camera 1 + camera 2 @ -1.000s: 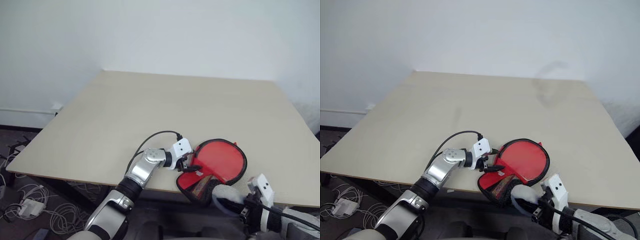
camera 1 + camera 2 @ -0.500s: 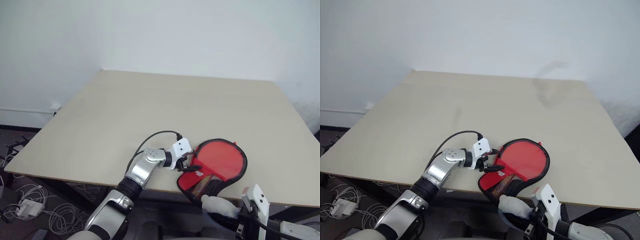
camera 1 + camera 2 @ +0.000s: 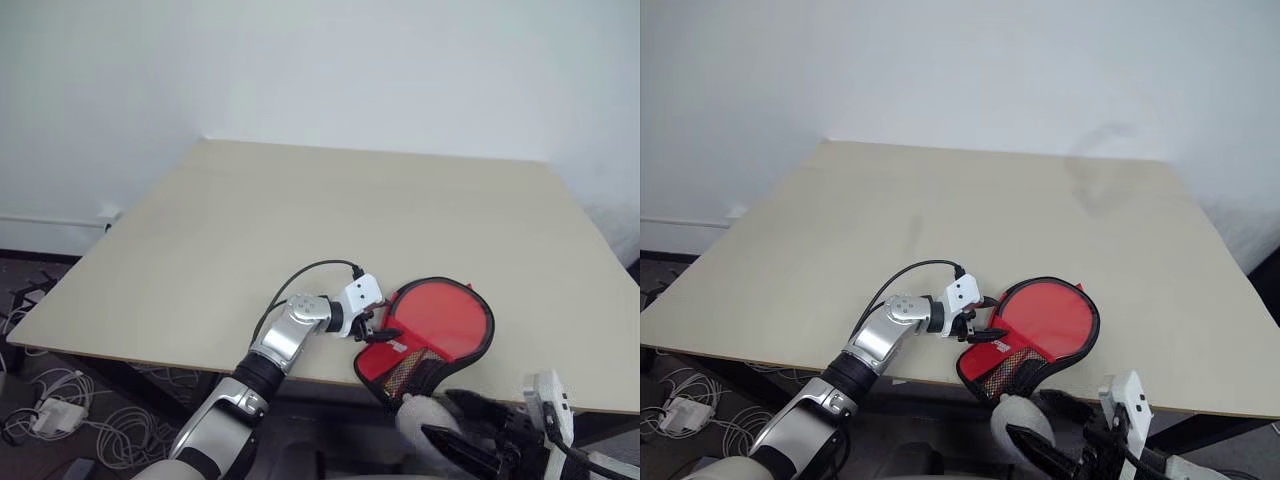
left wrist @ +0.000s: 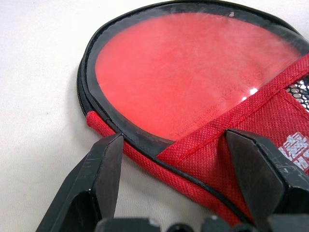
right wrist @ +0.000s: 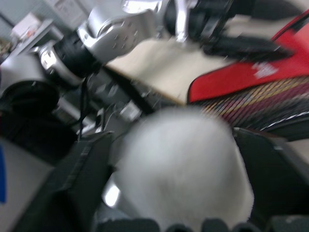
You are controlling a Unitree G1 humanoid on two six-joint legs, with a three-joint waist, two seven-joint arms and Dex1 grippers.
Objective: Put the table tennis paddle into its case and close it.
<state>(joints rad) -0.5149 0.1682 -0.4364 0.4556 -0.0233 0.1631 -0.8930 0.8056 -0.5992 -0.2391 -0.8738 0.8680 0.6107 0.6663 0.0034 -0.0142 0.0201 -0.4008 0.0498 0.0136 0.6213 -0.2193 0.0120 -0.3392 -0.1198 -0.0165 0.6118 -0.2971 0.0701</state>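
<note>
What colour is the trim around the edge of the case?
Black, edging the red case; it shows best in the left wrist view.

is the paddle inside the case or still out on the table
Inside: the paddle's red face sits within the case's zipper rim, under the red flap.

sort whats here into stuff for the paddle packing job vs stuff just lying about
For the job:
- case
- table tennis paddle, lying in the case
- left claw, at the case's edge

Lying about:
- pale wad between the right claw's fingers
- cables on the floor
</note>
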